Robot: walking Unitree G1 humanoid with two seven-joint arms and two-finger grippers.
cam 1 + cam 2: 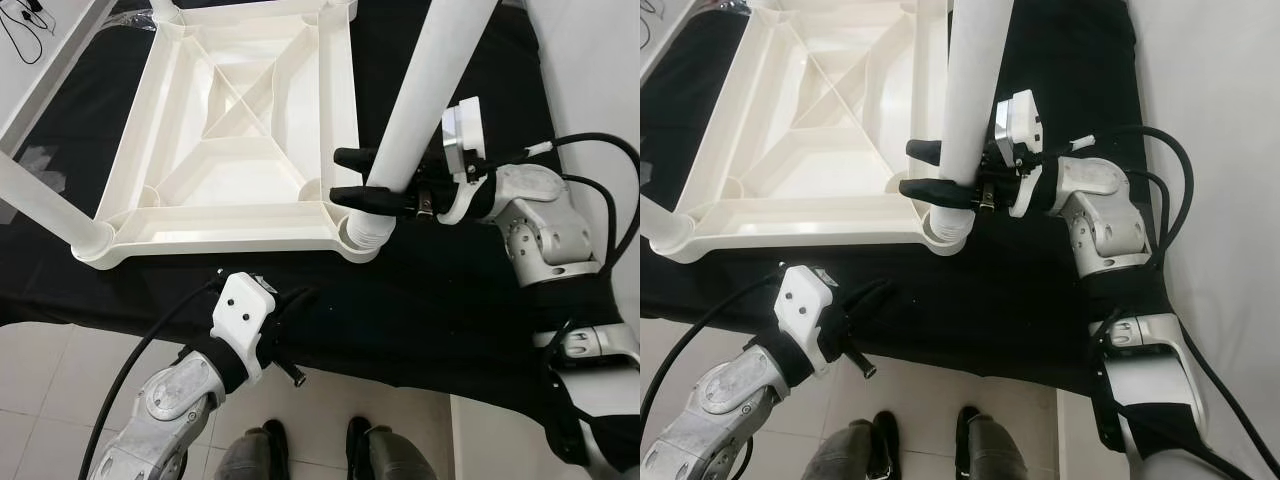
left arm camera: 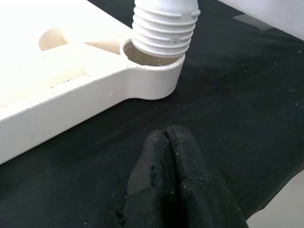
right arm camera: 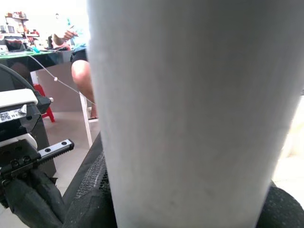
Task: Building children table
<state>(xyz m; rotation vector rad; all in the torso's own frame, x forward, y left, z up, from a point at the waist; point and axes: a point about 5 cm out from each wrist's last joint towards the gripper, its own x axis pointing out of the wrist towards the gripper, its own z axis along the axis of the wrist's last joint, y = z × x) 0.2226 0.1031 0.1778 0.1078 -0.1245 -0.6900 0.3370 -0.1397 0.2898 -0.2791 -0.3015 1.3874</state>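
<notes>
A white plastic tabletop point(image 1: 240, 150) lies upside down on a black cloth, ribs facing up. A white leg point(image 1: 425, 85) stands tilted over its near right corner socket point(image 1: 360, 237), threaded end point(image 2: 164, 26) resting in the socket mouth. My right gripper point(image 1: 355, 177) is shut on the leg just above the threads, one finger on each side. Another leg point(image 1: 45, 205) is set in the near left corner. My left gripper point(image 1: 290, 305) rests shut on the cloth in front of the tabletop, its fingertips point(image 2: 166, 156) pressed together, holding nothing.
The black cloth point(image 1: 430, 300) covers a low surface whose front edge runs just before my feet point(image 1: 310, 450) on a tiled floor. A white wall point(image 1: 600, 60) is on the right. A person sits far off in the right wrist view point(image 3: 78, 71).
</notes>
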